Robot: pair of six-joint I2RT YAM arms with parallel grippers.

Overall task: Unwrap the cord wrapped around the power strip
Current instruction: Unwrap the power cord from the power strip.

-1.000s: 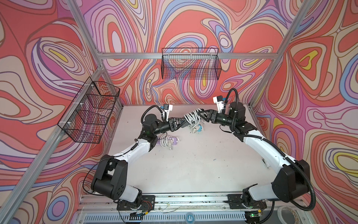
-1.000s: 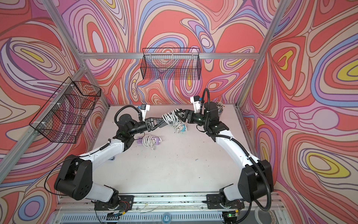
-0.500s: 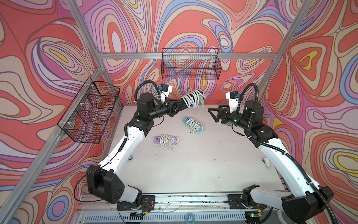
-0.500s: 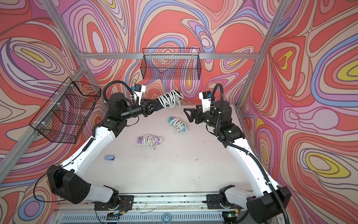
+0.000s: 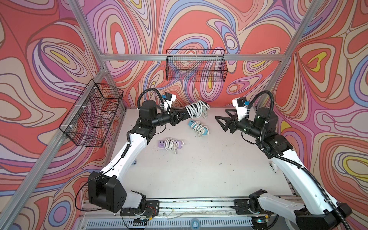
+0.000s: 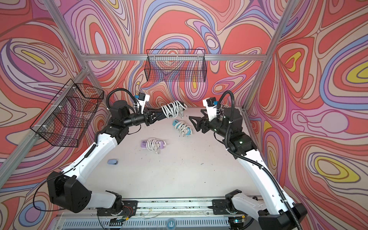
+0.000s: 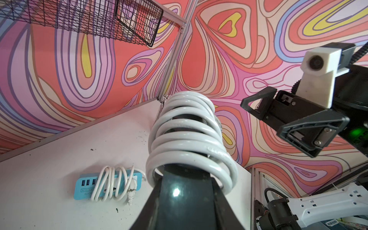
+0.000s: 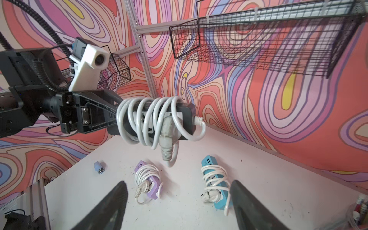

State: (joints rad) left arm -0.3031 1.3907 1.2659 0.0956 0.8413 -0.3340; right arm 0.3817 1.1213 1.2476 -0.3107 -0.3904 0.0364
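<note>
A black power strip (image 8: pixel 186 111) hangs in the air near the back wall, with a thick white cord (image 8: pixel 149 117) coiled around it several times. Its grey plug (image 8: pixel 167 139) dangles below. My left gripper (image 5: pixel 181 115) is shut on one end of the power strip (image 5: pixel 196 108). In the left wrist view the cord (image 7: pixel 189 139) rings the black body just beyond the left gripper (image 7: pixel 185 179). My right gripper (image 5: pixel 220 114) is open and empty, level with the strip and a short way to its right. The right gripper (image 8: pixel 178 182) faces the strip's free end.
On the table below lie a blue power strip (image 5: pixel 199 127) and a purple one (image 5: pixel 170 144), each wrapped in white cord. A small blue-grey object (image 6: pixel 113 161) sits front left. Wire baskets hang on the back wall (image 5: pixel 196 67) and the left frame (image 5: pixel 93 117).
Both arms rose a little higher over the table. My left gripper carried the wrapped power strip up toward the back wall. My right gripper drew away to the right, open.
</note>
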